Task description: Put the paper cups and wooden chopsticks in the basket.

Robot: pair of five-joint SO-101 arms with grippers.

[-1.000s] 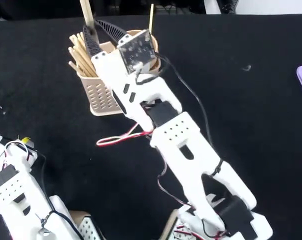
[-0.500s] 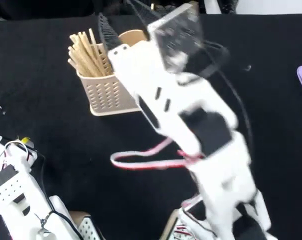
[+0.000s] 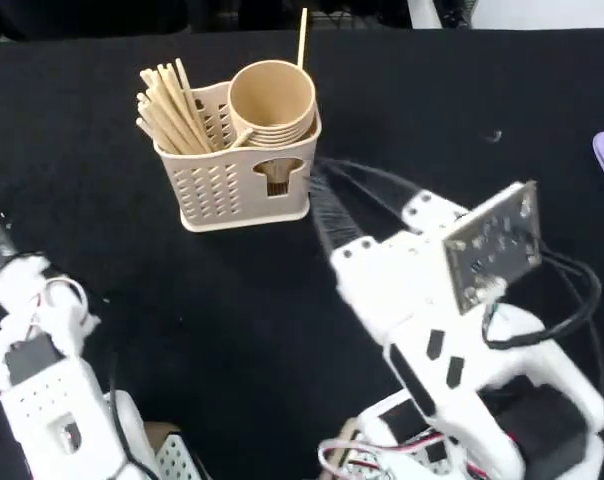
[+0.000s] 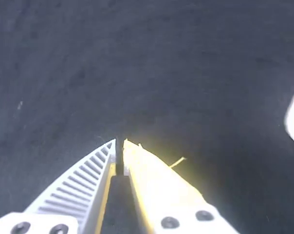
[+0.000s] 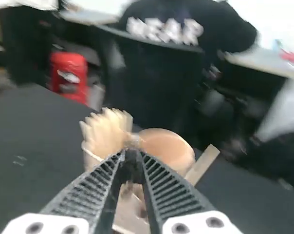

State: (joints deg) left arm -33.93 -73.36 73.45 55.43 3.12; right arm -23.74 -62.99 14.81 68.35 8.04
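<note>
Left gripper [image 4: 119,144] – fingers pressed together, low over black surface [image 4: 186,58]. Basket [image 3: 232,190] holds wooden chopsticks [image 3: 172,105] and stacked paper cups [image 3: 272,98] – just ahead of right gripper [image 3: 318,176], its tips together, not touching basket.

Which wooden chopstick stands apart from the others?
The thin upright wooden chopstick behind the tan paper cups; the other chopsticks lean bundled in the beige basket's other compartment.

i see paper cups [image 3: 272,98] in basket [image 3: 227,190] right compartment, wooden chopsticks [image 3: 170,108] in left compartment; right end effector [image 3: 316,173] just beside basket's right.
</note>
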